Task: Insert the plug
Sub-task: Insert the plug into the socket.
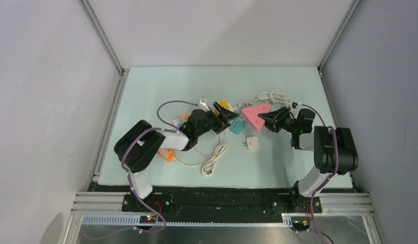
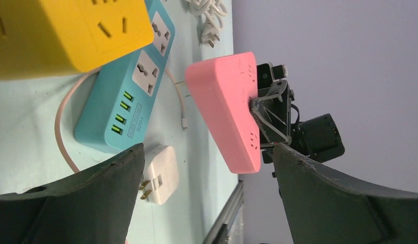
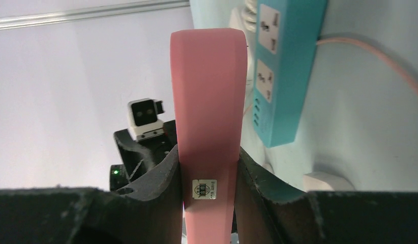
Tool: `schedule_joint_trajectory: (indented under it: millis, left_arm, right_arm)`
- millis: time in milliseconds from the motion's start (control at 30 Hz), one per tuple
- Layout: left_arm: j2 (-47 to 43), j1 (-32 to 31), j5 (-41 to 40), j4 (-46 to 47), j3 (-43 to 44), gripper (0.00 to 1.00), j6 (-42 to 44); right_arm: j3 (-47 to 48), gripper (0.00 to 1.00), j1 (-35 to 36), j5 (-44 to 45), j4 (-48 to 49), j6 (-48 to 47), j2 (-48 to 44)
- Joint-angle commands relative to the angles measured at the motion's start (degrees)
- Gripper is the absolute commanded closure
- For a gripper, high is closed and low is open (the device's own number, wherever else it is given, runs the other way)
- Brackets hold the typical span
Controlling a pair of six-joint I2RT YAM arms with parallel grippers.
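Observation:
The plug (image 1: 252, 144) is a white adapter lying flat on the table with its two prongs pointing left. In the left wrist view the plug (image 2: 158, 173) sits just off my left finger. A pink wedge-shaped power strip (image 1: 258, 114) is held off the table, with my right gripper (image 1: 268, 121) shut on its right end. The right wrist view shows the pink strip (image 3: 209, 101) clamped between both fingers of the right gripper (image 3: 209, 152). My left gripper (image 1: 225, 116) stands wide open and holds nothing. It faces the pink strip (image 2: 227, 112) across a gap, as seen past the left gripper (image 2: 207, 152).
A teal power strip (image 1: 238, 126) lies between the grippers, and a yellow one (image 1: 225, 105) behind it. White cables are coiled at the front (image 1: 214, 160) and at the back right (image 1: 275, 96). An orange item (image 1: 168, 155) sits by the left arm.

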Motion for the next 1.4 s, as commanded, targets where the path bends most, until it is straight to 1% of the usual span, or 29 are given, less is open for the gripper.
schedule_joint_trajectory:
  millis: [0,133,267,400,600,800,1000,1367]
  left_arm:
    - [-3.4,0.3,-2.3,-0.5,2.9,0.0,10.1]
    - [-3.9,0.3,-2.3,-3.6,6.1,0.01,13.6]
    - [-3.0,0.3,-1.0,-4.8,8.4,0.06,13.9]
    - [-2.2,0.3,0.1,-5.3,9.5,0.08,14.1]
    - [-1.9,0.3,0.4,-6.5,10.7,0.08,15.3]
    - [0.0,0.2,1.7,-7.7,13.9,0.09,16.6]
    - [2.2,0.0,3.0,-8.9,17.4,0.09,17.1]
    - [4.1,-0.5,3.3,-10.4,19.3,0.1,17.5]
  right_arm:
    - [2.1,1.0,0.0,-1.9,2.6,-3.8,2.7]
    - [2.2,1.0,0.1,-1.4,4.3,-4.6,5.0]
    - [2.1,1.0,-0.1,-1.9,5.5,-4.3,6.8]
    - [2.2,1.0,0.8,-2.9,8.8,-2.7,7.5]
    - [2.2,1.0,0.4,-1.1,6.3,-4.1,7.3]
    - [3.3,1.0,-0.7,-1.3,6.7,-4.9,8.5]
    - [6.1,1.0,-0.9,-3.2,0.0,-8.9,10.5]
    - [6.7,1.0,1.2,-4.8,4.4,-5.6,13.1]
